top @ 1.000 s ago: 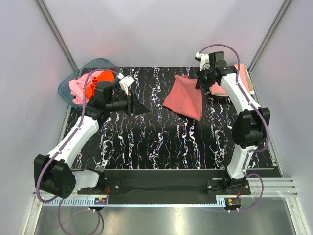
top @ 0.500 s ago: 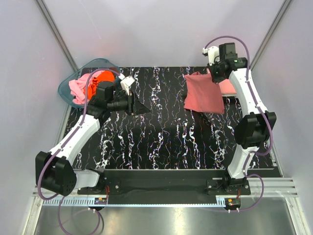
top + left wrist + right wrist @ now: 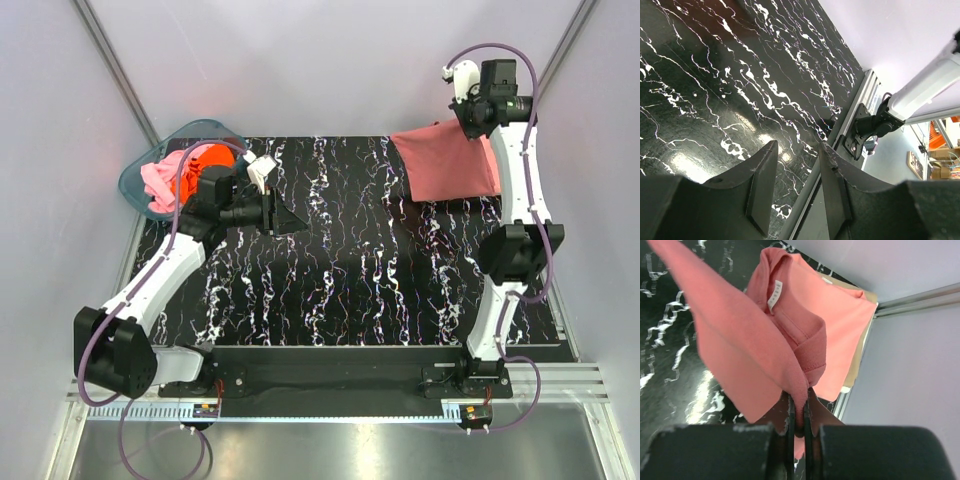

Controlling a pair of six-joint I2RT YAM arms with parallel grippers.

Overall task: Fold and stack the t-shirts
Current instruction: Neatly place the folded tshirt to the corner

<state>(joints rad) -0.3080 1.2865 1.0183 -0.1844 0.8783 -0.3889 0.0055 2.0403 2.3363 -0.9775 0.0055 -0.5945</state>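
Brick-red cloth pinched in the right hand (image 3: 799, 416) above the desk's (image 3: 330, 270) far right corner.

The hand is clamped tight on a bunched edge of the brick-red t-shirt (image 3: 740, 350), which drapes away from it over the marbled black surface. Its small white neck label (image 3: 775, 295) bears print too fine to read. Beneath lies a salmon-pink t-shirt (image 3: 840, 335), flat at the corner. Well apart, the left hand (image 3: 798, 150) hovers with fingers parted on nothing. Beyond it, a pink t-shirt (image 3: 158, 180) and an orange t-shirt (image 3: 195, 165) sit in the teal tub (image 3: 135, 180).
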